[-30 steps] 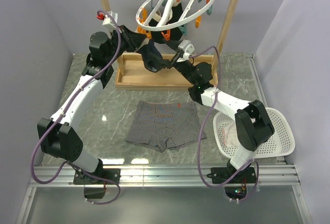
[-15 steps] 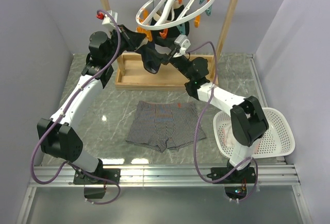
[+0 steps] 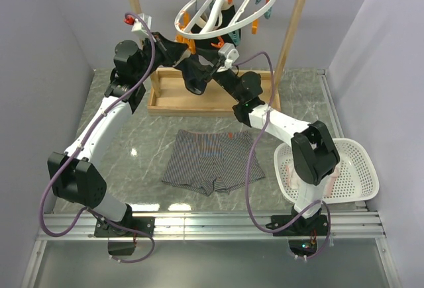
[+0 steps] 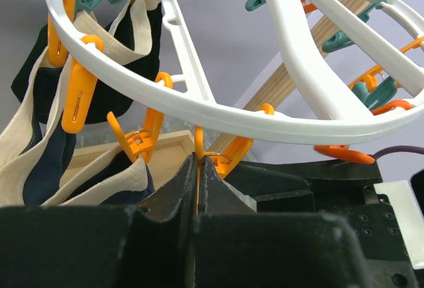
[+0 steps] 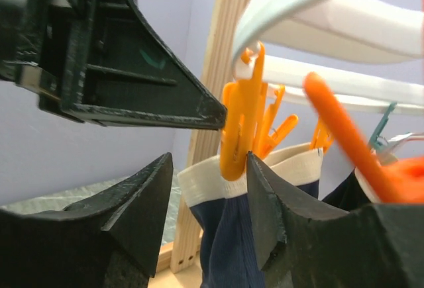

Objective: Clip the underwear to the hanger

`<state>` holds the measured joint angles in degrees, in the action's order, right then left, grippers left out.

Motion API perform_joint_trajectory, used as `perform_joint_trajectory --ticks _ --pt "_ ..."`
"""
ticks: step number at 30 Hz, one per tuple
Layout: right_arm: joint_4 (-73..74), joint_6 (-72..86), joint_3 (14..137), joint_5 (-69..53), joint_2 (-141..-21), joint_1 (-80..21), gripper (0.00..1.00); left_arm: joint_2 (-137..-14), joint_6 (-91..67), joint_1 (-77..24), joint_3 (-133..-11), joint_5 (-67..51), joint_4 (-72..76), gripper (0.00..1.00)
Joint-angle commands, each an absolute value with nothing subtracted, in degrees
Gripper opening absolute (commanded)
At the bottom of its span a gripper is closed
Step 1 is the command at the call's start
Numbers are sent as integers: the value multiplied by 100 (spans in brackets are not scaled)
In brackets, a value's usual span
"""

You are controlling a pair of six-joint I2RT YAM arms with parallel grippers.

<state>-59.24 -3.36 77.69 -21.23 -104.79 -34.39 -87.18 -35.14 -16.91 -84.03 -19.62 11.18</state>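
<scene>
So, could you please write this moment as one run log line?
left gripper: shut on orange clothespin of hanger | right gripper: open, near navy garment | underwear: flat on table, unclipped

Robot lab test cell — a boxed-in bench for arm trials.
Plain lilac walls point(image 3: 46, 49) close round a marble-patterned tabletop point(image 3: 146, 136). Two arms are bolted to aluminium rails point(image 3: 212, 222) at its near edge, purple cables point(image 3: 45, 195) looping free — with a wooden frame point(image 3: 295, 30), ring hanger point(image 3: 211, 11) and white basket point(image 3: 361, 169) as laundry gear.

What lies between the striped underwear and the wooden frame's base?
Bare marble table, top view, between underwear and frame base; the right arm overhangs its right end.
</scene>
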Motion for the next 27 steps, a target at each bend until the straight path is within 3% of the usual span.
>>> perform_joint_trajectory --ticks 1,10,13,16,22,27 --pt "-5959 -352 8068 -1916 -10529 -3507 55 -8587 -3463 -1714 -8464 -2197 1187 1" --pt "-5898 -290 8253 -1749 -10626 -3507 48 -8517 -3428 -1714 -8376 -2276 1195 1" --pt "-5906 -272 8306 -1732 -10644 -3516 30 -8517 -3410 -1714 -8367 -2259 1178 0" --pt "-5810 -325 8367 -1679 -10679 -3533 22 -8490 -3410 -1714 -8376 -2259 1160 1" --pt "-5757 -431 8385 -1661 -10670 -3551 1 -8297 -3410 -1644 -8332 -2460 1230 27" --pt "-5766 -387 8350 -1696 -10635 -3542 0 -8033 -3410 -1529 -8157 -2663 1239 40"
